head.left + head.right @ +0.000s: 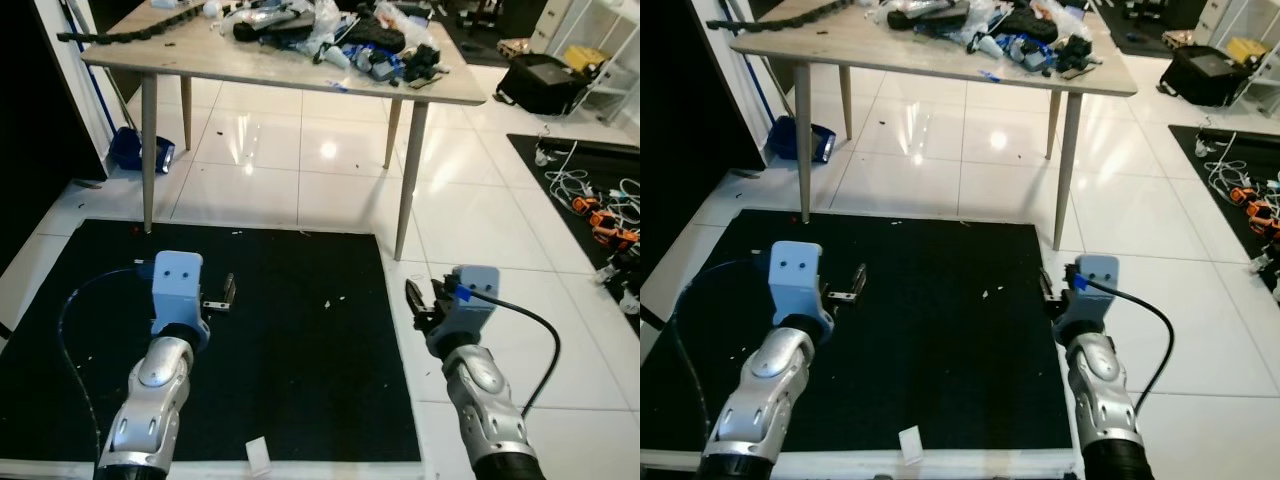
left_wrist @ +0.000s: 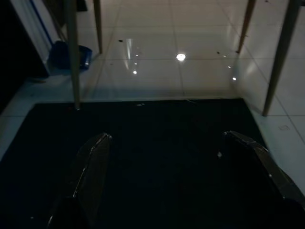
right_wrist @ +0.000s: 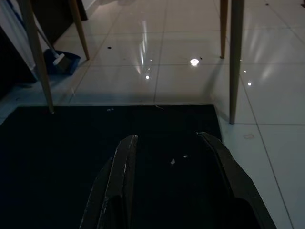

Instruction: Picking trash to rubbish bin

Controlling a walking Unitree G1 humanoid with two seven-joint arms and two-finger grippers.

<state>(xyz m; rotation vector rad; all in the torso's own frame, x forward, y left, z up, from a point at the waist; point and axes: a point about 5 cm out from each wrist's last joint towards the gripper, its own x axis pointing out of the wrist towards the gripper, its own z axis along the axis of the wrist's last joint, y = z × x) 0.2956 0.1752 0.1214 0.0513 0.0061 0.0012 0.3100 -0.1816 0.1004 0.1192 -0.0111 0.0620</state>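
A white scrap of paper (image 1: pixel 258 455) lies on the black floor mat (image 1: pixel 300 380) near its front edge, between my two arms. Small white flecks (image 1: pixel 340 298) dot the mat farther out. My left gripper (image 1: pixel 225 293) hovers high over the mat's left half. The left wrist view shows its fingers (image 2: pixel 90 176) spread wide with nothing between them. My right gripper (image 1: pixel 425 297) hangs over the mat's right edge, open and holding nothing, and a few flecks (image 3: pixel 172 161) lie ahead of it.
A wooden table (image 1: pixel 200 55) piled with clutter stands beyond the mat, its legs (image 1: pixel 408 180) at the mat's far corners. A blue dustpan (image 1: pixel 140 150) lies at the back left. A black bag (image 1: pixel 545 80) and loose cables (image 1: pixel 600 200) lie at the right.
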